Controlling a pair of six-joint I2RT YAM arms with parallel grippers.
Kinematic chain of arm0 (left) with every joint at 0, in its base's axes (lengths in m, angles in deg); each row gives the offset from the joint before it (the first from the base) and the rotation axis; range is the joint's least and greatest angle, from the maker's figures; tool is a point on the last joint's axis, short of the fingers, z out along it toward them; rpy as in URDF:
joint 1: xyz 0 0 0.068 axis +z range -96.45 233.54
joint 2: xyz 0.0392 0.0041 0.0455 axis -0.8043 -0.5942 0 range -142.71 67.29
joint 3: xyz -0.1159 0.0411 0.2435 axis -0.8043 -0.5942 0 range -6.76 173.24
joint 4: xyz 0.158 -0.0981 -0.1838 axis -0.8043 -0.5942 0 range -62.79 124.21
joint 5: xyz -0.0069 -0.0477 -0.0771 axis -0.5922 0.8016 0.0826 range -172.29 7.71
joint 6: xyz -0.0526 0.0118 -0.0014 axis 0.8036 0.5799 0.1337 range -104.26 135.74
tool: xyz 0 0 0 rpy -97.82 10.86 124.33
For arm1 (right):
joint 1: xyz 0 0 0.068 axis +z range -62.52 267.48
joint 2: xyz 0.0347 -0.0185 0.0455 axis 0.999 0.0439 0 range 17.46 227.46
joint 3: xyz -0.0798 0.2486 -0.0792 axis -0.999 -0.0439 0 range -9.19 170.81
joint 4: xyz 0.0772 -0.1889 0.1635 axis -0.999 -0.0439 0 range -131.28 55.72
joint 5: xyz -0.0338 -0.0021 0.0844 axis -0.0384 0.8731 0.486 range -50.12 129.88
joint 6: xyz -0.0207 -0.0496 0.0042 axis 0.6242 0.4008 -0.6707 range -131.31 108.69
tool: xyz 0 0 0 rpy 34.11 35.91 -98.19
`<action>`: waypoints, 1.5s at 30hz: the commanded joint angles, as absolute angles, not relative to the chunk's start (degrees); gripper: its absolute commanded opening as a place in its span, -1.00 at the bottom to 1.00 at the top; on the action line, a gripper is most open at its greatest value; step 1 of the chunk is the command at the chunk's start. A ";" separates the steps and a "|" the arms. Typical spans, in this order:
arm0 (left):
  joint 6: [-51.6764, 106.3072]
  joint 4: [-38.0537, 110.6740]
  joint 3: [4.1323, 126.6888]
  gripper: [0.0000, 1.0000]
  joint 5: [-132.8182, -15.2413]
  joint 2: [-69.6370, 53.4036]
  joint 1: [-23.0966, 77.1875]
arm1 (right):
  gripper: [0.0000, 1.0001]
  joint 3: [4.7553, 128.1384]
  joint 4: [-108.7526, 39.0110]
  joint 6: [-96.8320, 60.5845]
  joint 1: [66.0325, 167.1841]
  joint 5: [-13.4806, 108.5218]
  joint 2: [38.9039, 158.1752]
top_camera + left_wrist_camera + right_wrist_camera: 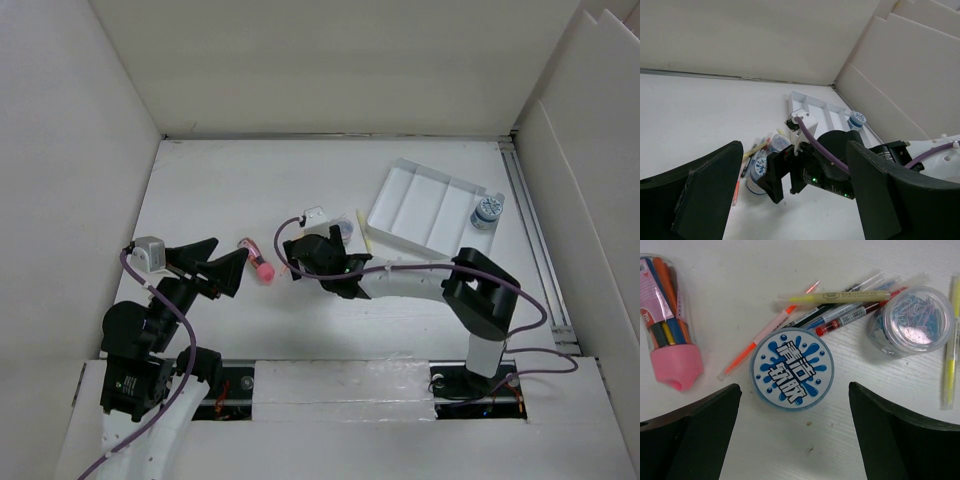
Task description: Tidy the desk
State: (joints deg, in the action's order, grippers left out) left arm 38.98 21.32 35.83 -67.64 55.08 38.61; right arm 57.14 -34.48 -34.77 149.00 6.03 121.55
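The desk (230, 190) is a white tabletop bounded by white walls. My right gripper (318, 250) is open and empty, hovering over a cluster of items; in the right wrist view (794, 386) its fingers straddle a round blue-and-white lidded tub (791, 368). Beside the tub lie several loose pens (840, 310), a clear jar of paper clips (912, 322) and a pink-capped tube of coloured pens (667, 335). My left gripper (230, 250) is open and empty, just left of the pink tube (258, 260), and faces the right gripper (795, 150).
A white compartmented tray (430, 205) lies at the back right, with a second blue-and-white tub (487, 211) at its right end. A yellow highlighter (364, 232) lies between the cluster and the tray. A metal rail (535, 240) runs along the right wall.
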 commanded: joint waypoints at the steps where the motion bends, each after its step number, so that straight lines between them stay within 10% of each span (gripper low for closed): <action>1: 39.20 24.27 36.31 0.59 -66.82 54.46 38.43 | 0.86 61.30 -35.68 -34.07 148.48 3.49 123.62; 15: 39.11 24.36 36.13 0.58 -66.30 54.19 38.43 | 0.43 64.82 -35.42 -34.42 147.95 4.81 126.36; 29: 39.12 24.36 36.13 0.58 -66.38 54.72 38.43 | 0.30 52.52 -34.09 -38.28 147.25 -0.97 102.40; 45: 39.38 24.71 35.87 0.58 -65.86 55.42 38.43 | 0.24 23.78 -29.53 -51.39 98.13 5.95 71.96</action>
State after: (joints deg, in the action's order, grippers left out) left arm 38.98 21.54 35.83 -66.76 55.04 38.61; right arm 23.85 -37.22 -48.91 101.85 0.53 74.69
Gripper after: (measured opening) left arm 0.792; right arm 0.707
